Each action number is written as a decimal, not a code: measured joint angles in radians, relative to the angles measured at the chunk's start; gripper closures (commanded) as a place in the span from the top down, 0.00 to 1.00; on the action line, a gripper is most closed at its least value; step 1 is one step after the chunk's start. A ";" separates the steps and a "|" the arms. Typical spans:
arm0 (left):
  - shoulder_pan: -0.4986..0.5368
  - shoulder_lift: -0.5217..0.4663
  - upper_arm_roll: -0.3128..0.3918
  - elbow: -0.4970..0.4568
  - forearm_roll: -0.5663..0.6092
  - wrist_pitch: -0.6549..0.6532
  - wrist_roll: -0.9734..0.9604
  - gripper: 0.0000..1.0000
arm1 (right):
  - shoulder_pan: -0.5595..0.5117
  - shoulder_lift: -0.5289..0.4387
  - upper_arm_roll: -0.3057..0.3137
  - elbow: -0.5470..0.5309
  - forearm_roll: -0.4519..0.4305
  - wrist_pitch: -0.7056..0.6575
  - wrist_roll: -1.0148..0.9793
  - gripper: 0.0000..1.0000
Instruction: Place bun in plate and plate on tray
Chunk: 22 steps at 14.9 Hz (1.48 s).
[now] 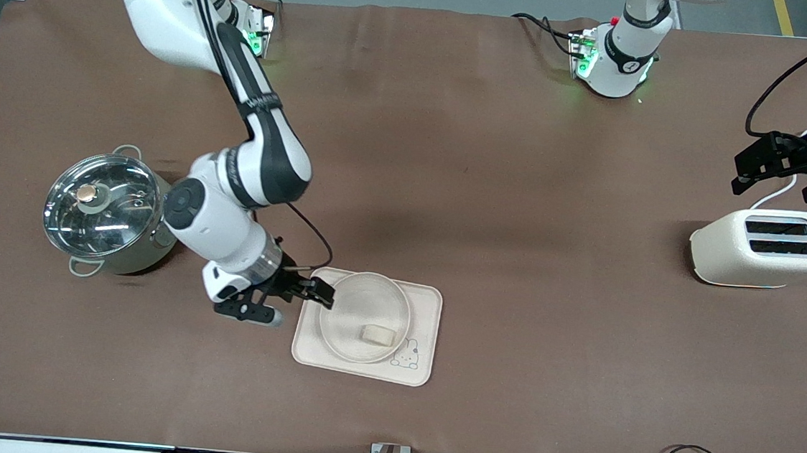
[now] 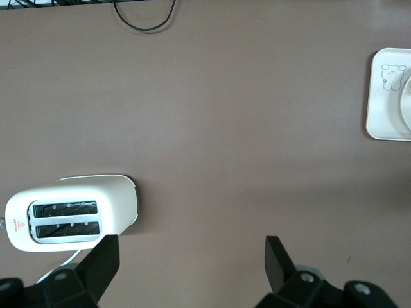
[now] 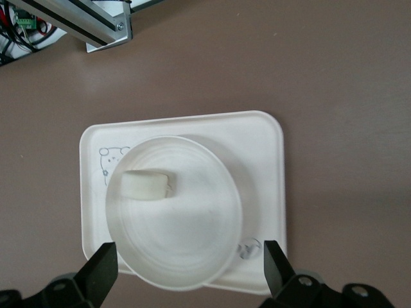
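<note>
The round cream plate [image 1: 358, 298] sits on the rectangular tray [image 1: 427, 307], which has a rabbit drawing at one corner. The small bun [image 1: 378, 335] lies in the plate, by the rim nearest the front camera. My right gripper [image 1: 300, 306] is open at the tray's edge toward the right arm's end of the table. In the right wrist view its fingers [image 3: 103, 260] stand wide apart either side of the plate [image 3: 173, 224], gripping nothing, with the bun [image 3: 146, 185] and tray [image 3: 263, 160] in full sight. My left gripper [image 1: 774, 185] waits open over the table by the toaster.
A white toaster [image 1: 765, 248] stands at the left arm's end of the table, also in the left wrist view [image 2: 70, 215]. A lidded steel pot [image 1: 102, 213] stands at the right arm's end, close to the right arm's wrist. Cables run along the front edge.
</note>
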 measured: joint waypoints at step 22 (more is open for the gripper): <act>0.005 0.006 0.007 0.002 0.000 -0.014 0.024 1.00 | -0.443 -0.685 0.062 -0.092 -0.387 -0.804 -0.334 1.00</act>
